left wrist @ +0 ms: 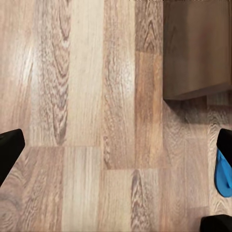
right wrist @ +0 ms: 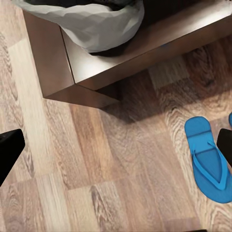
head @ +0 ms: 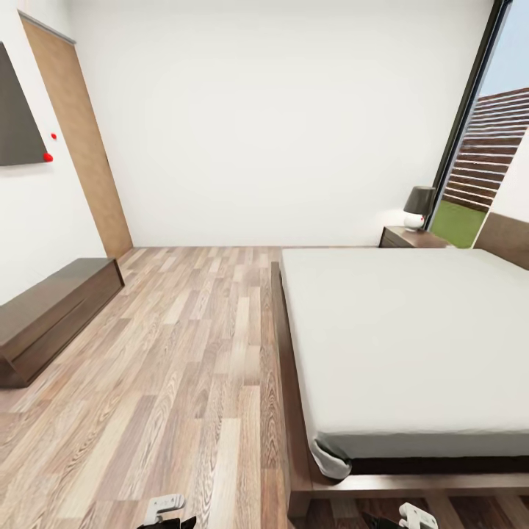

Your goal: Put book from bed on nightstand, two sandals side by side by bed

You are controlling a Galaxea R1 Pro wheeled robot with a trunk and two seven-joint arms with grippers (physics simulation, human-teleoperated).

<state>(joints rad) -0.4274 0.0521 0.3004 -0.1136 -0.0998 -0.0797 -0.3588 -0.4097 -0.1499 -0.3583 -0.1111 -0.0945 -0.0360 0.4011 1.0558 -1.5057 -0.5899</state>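
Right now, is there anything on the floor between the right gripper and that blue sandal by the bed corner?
Nothing visible does. In the right wrist view the sandal lies flat on bare floor, a little off the corner of the bed frame, with only planks around it. A second blue edge peeks in beside it.

One bed (head: 411,345) with one off-white mattress (head: 397,323). One nightstand (head: 411,237) beside the bed's far corner, carrying one lamp (head: 419,206). One long low cabinet (head: 51,316) across the floor from the bed. One door (head: 79,139). One window (head: 488,169). One whole blue sandal (right wrist: 209,157) on the floor near the bed's corner, beside the edge of another blue shape.
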